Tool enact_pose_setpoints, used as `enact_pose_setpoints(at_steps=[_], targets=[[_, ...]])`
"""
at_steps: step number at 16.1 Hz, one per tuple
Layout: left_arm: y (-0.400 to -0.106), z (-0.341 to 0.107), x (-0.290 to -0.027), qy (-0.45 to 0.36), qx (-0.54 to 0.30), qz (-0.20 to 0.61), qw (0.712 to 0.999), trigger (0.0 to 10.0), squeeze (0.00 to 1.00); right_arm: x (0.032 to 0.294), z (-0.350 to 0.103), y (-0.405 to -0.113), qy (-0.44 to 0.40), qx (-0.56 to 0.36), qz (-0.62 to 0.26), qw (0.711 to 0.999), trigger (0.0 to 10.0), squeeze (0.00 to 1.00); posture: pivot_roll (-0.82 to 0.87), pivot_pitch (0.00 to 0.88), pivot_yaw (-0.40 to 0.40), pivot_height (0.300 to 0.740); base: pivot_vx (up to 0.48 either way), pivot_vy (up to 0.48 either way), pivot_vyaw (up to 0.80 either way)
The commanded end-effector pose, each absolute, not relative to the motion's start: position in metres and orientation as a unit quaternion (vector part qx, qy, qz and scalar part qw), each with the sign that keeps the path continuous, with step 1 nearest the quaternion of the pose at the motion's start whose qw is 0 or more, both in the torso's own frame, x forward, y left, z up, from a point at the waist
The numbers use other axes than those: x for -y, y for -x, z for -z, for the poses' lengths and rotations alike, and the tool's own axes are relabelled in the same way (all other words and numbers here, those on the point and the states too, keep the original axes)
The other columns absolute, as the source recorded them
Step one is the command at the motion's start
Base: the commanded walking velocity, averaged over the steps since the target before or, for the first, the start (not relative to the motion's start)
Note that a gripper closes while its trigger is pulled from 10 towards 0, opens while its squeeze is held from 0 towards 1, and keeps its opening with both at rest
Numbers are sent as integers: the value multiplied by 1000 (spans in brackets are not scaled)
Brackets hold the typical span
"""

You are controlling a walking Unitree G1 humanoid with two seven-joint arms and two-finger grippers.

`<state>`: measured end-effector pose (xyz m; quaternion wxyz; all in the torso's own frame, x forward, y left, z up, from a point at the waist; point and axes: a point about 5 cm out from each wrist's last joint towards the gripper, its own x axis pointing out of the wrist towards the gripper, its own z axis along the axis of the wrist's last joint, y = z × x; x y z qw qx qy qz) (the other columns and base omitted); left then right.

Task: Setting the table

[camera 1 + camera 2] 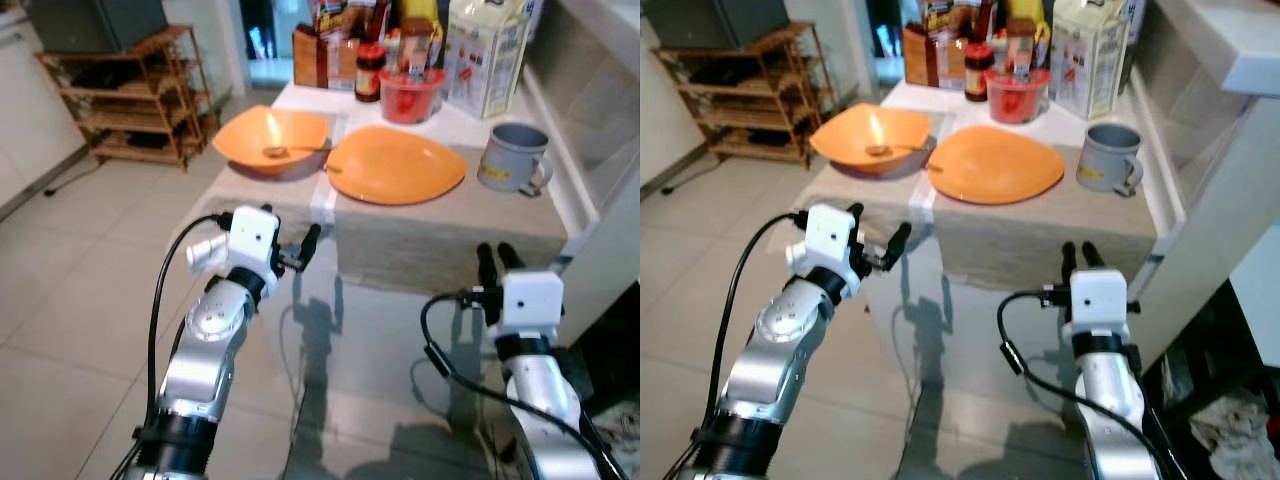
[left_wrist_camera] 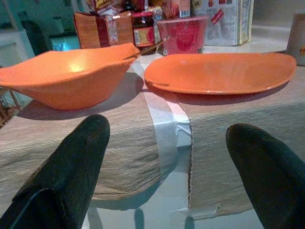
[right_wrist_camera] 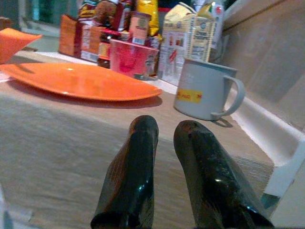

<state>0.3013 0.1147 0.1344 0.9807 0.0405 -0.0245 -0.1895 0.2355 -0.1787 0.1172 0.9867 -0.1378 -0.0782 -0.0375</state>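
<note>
— Seen at the near edge of the glass worktop point(image 1: 330, 340), in front of the flat orange plate point(image 1: 397, 164): two silver arms, both empty. Left gripper point(image 1: 297, 252) raised short of the plate and off to its left, jaws spread wide, fingers point(image 2: 71, 162) framing the taped seam point(image 2: 164, 129) of the beige woven table runner point(image 1: 440, 235). Right gripper point(image 1: 497, 262) held low, nearer than the plate and to its right, jaws drawn almost together on nothing.

— And the tableware?

— Laid out across the runner. Deep orange bowl point(image 1: 272, 138) just left of the plate, rims nearly meeting, a wooden spoon point(image 1: 290, 150) resting inside, handle tipped over the rim toward the plate. Grey enamel mug point(image 1: 512, 157) standing upright right of the plate, handle turned to the right. Behind the plate, against the far end: red plastic tub point(image 1: 410, 94), dark jar with a red lid point(image 1: 369, 72), tall printed carton point(image 1: 488, 60), other packets too crowded to name.

— Why the wide left jaws?

— Probably readied for a rim, bowl or plate; which one, impossible to say. Right jaws pointed toward the mug, perhaps for its handle. Setting judged partly laid, nothing in hand.
</note>
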Motion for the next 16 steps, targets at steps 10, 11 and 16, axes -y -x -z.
enact_pose_setpoints(at_steps=[10,11,16], targets=[[-292,-215,-100,-40,175,189,966,10000,1000,171,-146,-243,142,147,38,978,10000,0,-6,1,39,740,440,0,0],[-292,-218,-98,-45,180,192,964,10000,1000,171,-147,-243,142,148,38,978,10000,0,-5,1,37,740,435,0,0],[-303,-227,-81,-85,153,252,952,10000,1000,167,-146,-244,138,149,31,979,10000,0,2,7,31,740,87,0,0]])
